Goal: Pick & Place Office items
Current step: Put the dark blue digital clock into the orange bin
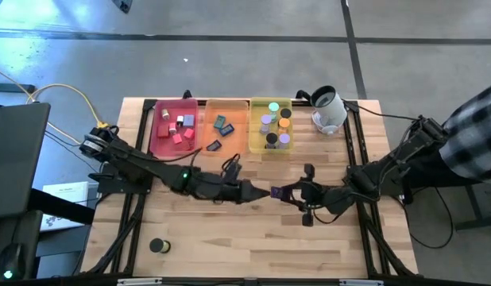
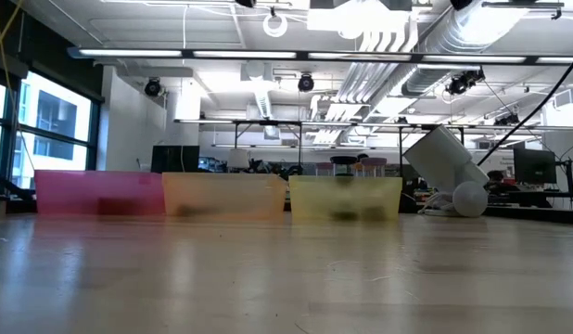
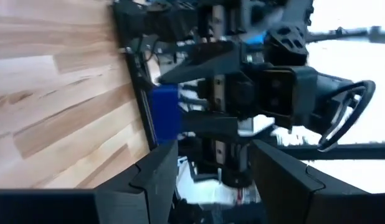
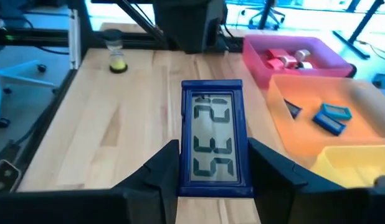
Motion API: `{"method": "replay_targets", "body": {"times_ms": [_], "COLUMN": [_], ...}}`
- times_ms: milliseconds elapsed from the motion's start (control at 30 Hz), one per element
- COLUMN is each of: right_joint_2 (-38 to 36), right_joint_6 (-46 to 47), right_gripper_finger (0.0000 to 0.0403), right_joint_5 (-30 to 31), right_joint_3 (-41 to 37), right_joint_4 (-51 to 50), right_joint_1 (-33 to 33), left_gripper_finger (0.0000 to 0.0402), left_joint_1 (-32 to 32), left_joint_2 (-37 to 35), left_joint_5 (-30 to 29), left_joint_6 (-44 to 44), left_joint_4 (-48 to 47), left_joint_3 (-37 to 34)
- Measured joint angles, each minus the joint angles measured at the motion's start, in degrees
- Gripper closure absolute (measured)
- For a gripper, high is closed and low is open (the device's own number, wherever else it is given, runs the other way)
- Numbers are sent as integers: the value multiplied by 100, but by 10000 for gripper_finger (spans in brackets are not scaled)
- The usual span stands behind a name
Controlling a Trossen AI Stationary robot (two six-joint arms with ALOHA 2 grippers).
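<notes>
Two grippers meet at table centre: the left gripper (image 1: 260,191), fingers apart and empty, faces the right gripper (image 1: 284,191), fingers clamped on a blue digital clock (image 4: 212,138). At twelve o'clock sit the pink tray (image 1: 160,137), orange tray (image 1: 233,139), yellow tray (image 1: 256,127); a black-and-yellow cylinder (image 1: 158,246) lies at seven o'clock

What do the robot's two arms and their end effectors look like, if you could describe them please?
Both arms are dark, almost black, jointed tubes. The left arm carries a small green light on one link, and a yellow cable runs to its base. The right arm is likewise black, with thin black cables looping beside it. The left end effector and right end effector each have two flat, angular, matte black fingers.
</notes>
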Motion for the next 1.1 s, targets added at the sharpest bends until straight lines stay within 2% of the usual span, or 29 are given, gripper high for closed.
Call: {"method": "replay_targets", "body": {"times_ms": [233,333,467,767,1100], "right_joint_2": [0,0,0,0,-2], "right_joint_6": [142,149,155,179,116], "right_gripper_finger": [264,264,264,264,264], "right_joint_5": [-54,-60,-70,-38,28], "right_joint_3": [0,0,0,0,0], "right_joint_4": [-204,-197,-194,-153,-52], "right_joint_1": [-265,-376,-496,-539,-735], "left_gripper_finger": [209,209,209,209,209], "left_joint_1": [834,1007,1089,1546,1767], "left_joint_2": [0,0,0,0,0], "left_joint_5": [1841,2349,2487,3285,3474], "left_joint_6": [599,877,1306,1454,1577], "left_joint_4": [43,25,23,1,4], "left_joint_3": [0,-1,0,-2,-2]}}
